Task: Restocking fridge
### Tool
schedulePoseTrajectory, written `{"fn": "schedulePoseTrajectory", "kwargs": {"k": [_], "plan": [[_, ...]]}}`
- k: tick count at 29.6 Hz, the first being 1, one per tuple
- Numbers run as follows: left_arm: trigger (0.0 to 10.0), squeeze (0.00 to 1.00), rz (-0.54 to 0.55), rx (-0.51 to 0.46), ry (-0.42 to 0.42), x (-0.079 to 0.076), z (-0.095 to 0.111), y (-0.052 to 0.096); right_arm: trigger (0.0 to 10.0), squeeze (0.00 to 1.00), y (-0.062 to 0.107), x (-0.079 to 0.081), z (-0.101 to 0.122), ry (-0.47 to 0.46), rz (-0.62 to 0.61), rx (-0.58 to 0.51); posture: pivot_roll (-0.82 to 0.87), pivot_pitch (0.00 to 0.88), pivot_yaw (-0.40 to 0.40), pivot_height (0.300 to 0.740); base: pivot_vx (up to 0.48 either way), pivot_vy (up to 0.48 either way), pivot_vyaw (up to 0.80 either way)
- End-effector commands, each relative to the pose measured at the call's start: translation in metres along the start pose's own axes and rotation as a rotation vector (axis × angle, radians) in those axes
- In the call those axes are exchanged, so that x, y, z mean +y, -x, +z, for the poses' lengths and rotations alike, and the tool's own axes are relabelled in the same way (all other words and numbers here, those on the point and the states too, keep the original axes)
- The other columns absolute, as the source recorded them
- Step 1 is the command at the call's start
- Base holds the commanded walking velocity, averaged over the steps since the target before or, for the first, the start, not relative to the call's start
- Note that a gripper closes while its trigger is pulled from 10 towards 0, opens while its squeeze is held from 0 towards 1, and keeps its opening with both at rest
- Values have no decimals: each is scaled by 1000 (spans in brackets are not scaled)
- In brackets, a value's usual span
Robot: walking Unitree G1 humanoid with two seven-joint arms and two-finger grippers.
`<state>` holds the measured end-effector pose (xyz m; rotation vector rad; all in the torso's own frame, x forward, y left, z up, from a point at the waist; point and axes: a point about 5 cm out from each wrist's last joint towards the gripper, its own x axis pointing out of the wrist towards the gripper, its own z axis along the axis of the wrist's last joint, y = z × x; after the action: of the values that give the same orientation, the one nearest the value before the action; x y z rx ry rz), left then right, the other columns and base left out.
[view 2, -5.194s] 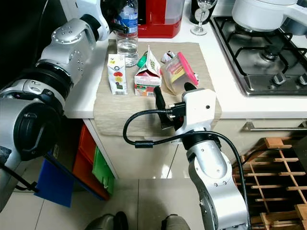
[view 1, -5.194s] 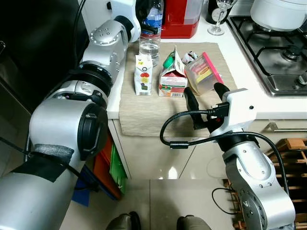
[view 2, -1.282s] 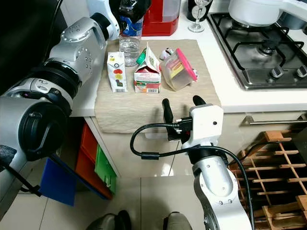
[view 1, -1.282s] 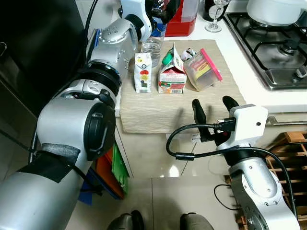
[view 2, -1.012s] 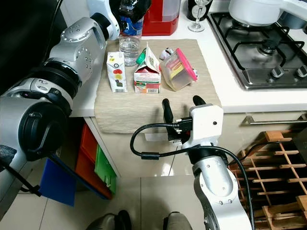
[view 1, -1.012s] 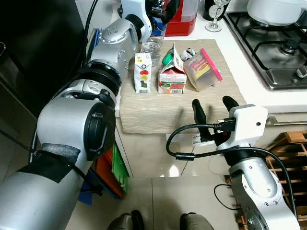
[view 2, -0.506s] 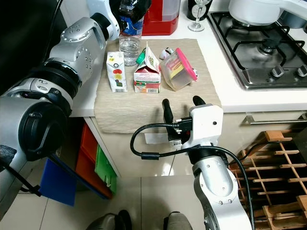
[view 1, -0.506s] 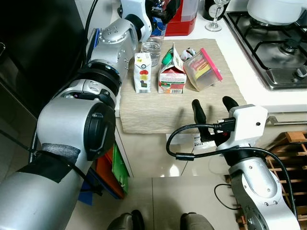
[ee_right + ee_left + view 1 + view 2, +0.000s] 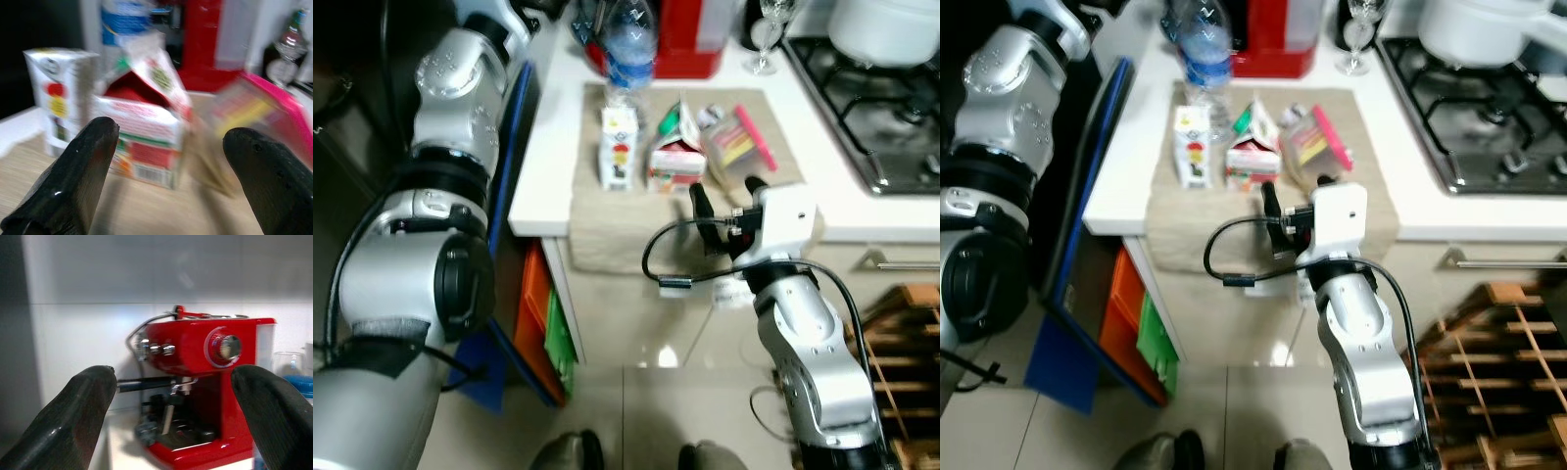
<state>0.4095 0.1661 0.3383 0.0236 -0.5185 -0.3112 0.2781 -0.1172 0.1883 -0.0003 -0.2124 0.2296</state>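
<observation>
On a beige mat [image 9: 607, 220] on the counter stand a small juice carton [image 9: 619, 147], a milk carton [image 9: 672, 155] with a green cap and a tilted clear tub [image 9: 736, 147] with a pink lid. A water bottle [image 9: 628, 47] stands behind them. My right gripper [image 9: 726, 196] is open at the mat's front edge, level with the milk carton [image 9: 146, 132] and a short way from it. My right gripper [image 9: 168, 134] holds nothing. My left gripper [image 9: 172, 377] is open and empty, facing the red coffee machine [image 9: 200, 377], with the bottle's blue cap [image 9: 298, 382] off to one side.
A wine glass [image 9: 766, 39] and a gas hob [image 9: 881, 108] with a white pot [image 9: 886, 24] lie to the right. A blue panel [image 9: 514, 166] leans along the counter's left side. Orange and green boxes [image 9: 543, 323] sit under it. A wooden rack [image 9: 901, 333] is low on the right.
The whole picture has shifted and blurred, so the camera moved. My right gripper is still at the mat's edge near the cartons. My left gripper has let go of the bottle top.
</observation>
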Motion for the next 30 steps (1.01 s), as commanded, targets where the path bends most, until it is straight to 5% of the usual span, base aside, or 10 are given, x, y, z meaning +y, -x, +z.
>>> {"fn": "schedulePoseTrajectory", "kwargs": {"k": [1, 8, 13, 20, 23, 25, 30], "plan": [[10000, 0, -19, -30, 4, -2, 4, 1, 10000, 0, -1, -4, -1, -10, -5, -9, -140, 0, 31, 740, 0, 0, 0], [10000, 0, -121, -18, -6, -35, -12, 40, 10000, 0, -10, -9, 0, 13, -16, -69, -87, 0, 21, 740, 0, 0, 0], [10000, 0, -111, 18, 31, -64, -31, 94, 10000, 0, 6, -24, 6, 37, -136, -120, -58, 0, 7, 740, 0, 0, 0], [10000, 0, -81, 103, 24, -87, -55, 137, 10000, 0, 11, -43, -3, 79, -224, -114, -37, 0, -14, 740, 0, 0, 0], [10000, 0, 29, 133, 25, -84, -68, 156, 10000, 0, 11, -45, -7, 104, -212, -107, -36, 0, -17, 740, 0, 0, 0], [10000, 0, 223, 233, 98, -74, -88, 172, 10000, 0, 9, -45, -11, 105, -206, -99, -34, 0, -25, 740, 0, 0, 0], [10000, 0, 287, 314, 86, -74, -101, 169, 10000, 0, 1, -45, -18, 71, -212, -90, -31, 0, -24, 740, 0, 0, 0]]}}
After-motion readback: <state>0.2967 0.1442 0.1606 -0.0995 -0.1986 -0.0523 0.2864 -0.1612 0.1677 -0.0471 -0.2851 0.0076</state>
